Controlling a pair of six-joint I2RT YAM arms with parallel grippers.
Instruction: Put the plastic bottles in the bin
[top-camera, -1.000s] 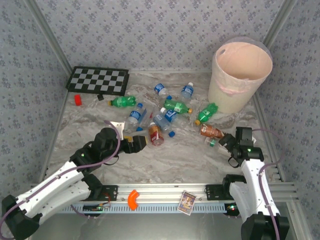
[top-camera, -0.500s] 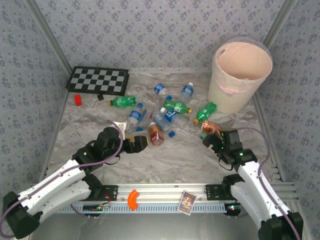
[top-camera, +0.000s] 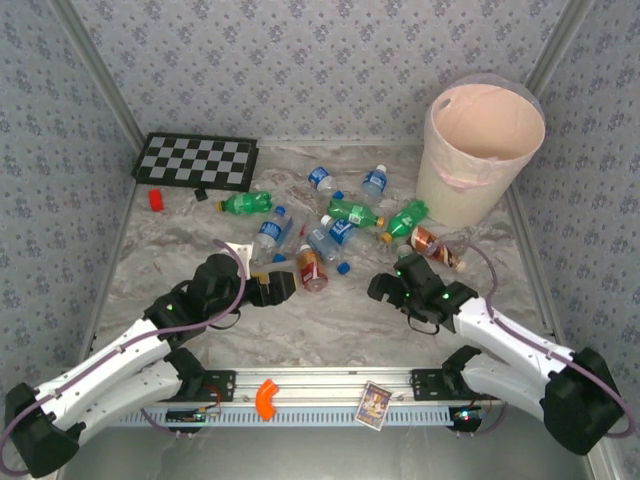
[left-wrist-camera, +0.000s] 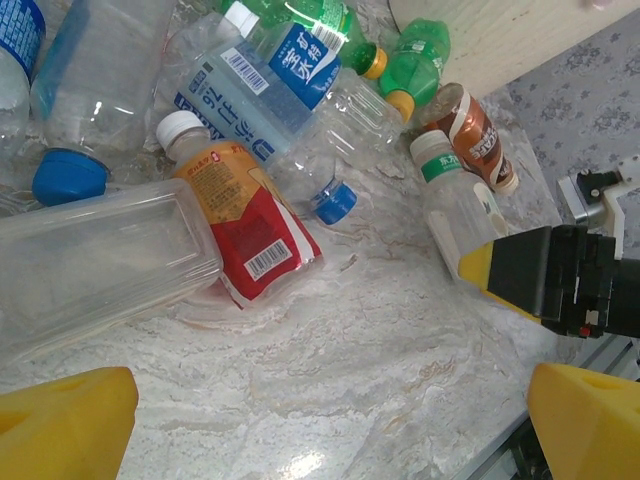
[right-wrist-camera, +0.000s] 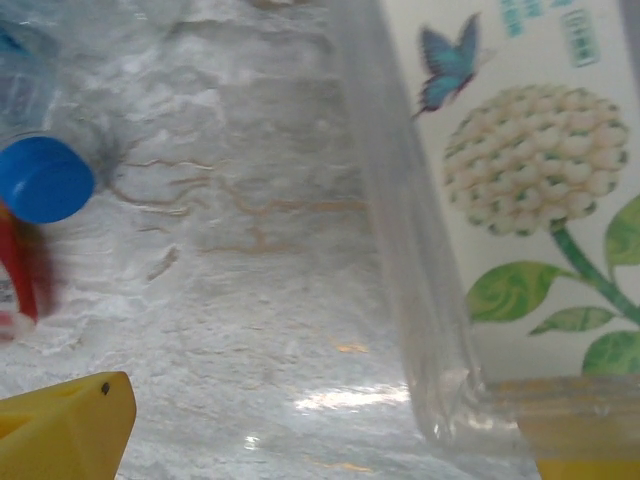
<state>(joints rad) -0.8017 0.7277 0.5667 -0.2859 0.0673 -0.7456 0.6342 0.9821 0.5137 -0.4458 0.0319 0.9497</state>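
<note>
**Q:** Where did the plastic bottles (top-camera: 322, 240) lie?

**A:** Strewn over the middle of the table (top-camera: 330, 325). The bin (top-camera: 450, 190) stood at the 1 o'clock corner.

**Q:** And the claws?

**A:** The left claw (top-camera: 283, 286) gaped wide and empty at 8 o'clock from a red-labelled bottle (top-camera: 310, 268). The right claw (top-camera: 380, 288) was spread too. A clear flower-labelled bottle (right-wrist-camera: 520, 180) lay against one finger, well apart from the other finger (right-wrist-camera: 60, 425).

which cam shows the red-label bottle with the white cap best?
Left wrist. The red-label bottle lies on its side mid-frame, close up, with white cap, barcode and label sharp. Top external shows it small, without label detail. Right wrist has a blurred red strip at its left edge, possibly it.
</note>
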